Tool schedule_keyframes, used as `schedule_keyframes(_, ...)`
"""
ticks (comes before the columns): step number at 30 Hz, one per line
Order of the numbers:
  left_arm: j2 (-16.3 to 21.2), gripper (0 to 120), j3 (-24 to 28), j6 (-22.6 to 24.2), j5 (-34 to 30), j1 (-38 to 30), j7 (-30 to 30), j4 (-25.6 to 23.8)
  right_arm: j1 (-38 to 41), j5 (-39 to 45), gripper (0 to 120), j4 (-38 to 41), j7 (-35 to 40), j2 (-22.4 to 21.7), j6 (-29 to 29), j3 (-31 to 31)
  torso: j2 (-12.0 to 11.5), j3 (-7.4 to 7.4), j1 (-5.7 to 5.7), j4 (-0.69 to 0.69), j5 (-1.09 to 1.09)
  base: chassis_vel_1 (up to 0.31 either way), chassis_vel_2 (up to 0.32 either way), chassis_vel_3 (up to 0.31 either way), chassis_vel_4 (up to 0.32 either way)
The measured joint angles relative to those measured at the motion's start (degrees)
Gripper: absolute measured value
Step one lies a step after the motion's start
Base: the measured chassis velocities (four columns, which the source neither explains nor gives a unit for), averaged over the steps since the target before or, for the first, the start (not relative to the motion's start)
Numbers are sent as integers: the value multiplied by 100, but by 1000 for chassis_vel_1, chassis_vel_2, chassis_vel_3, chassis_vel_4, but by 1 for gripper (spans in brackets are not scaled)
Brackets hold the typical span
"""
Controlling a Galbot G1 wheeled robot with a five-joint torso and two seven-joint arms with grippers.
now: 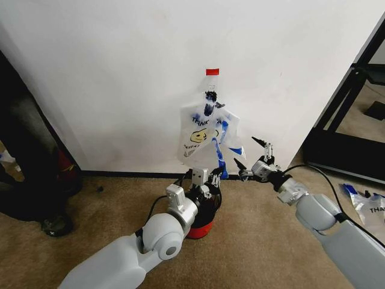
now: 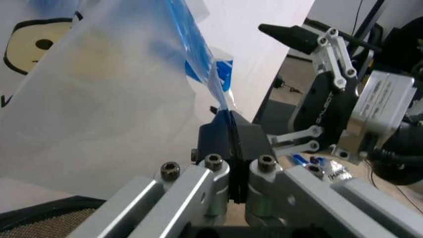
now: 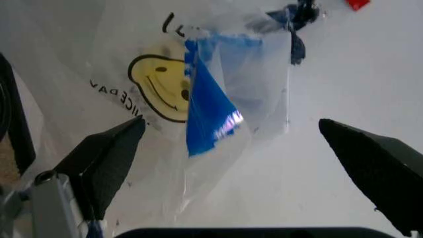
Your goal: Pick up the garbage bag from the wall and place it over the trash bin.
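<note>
Up on the wall, the garbage bag [image 1: 207, 135] hangs clipped; left pincer [image 2: 230, 144] pinches its lower edge above the trash bin [image 1: 203, 223], right pincer [image 1: 251, 159] wide open, empty. Bin's uncovered.

Even, bright indoor light washes the white wall [image 1: 120, 72], with soft shadows only. The head view bends at its edges. Up close, the garbage bag [image 2: 99, 114] blurs, with glare on its blue strip
</note>
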Motion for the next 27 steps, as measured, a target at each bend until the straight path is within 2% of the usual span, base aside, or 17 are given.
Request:
schedule_keyframes(8,-13,0,80,5,-44,-54,0,2,219,-537,95,-115,55,120,229,-106,0,0,0,0,-1,0,0,0,0)
schedule_keyframes(12,-27,0,112,5,-58,-70,1,17,378,-791,77,-223,67,192,270,-188,0,0,0,1,-1,0,0,0,0)
schedule_keyframes(15,-28,0,127,4,-58,-69,3,27,413,-852,71,-263,67,203,281,-204,0,0,0,1,-1,0,0,0,0)
schedule_keyframes(18,-35,0,140,4,-58,-61,5,32,433,-914,56,-299,63,207,287,-212,0,0,0,0,-1,0,0,0,0)
schedule_keyframes(22,-43,0,143,1,-58,-50,8,41,432,-942,48,-319,55,204,272,-213,0,0,0,0,-1,0,0,0,0)
schedule_keyframes(26,-63,0,144,-4,-59,-35,12,45,400,-928,27,-345,49,183,211,-213,0,0,0,0,0,0,0,0,0)
schedule_keyframes(27,-64,0,144,-4,-59,-36,12,45,398,-927,27,-346,48,181,210,-213,0,0,0,0,0,0,0,0,0)
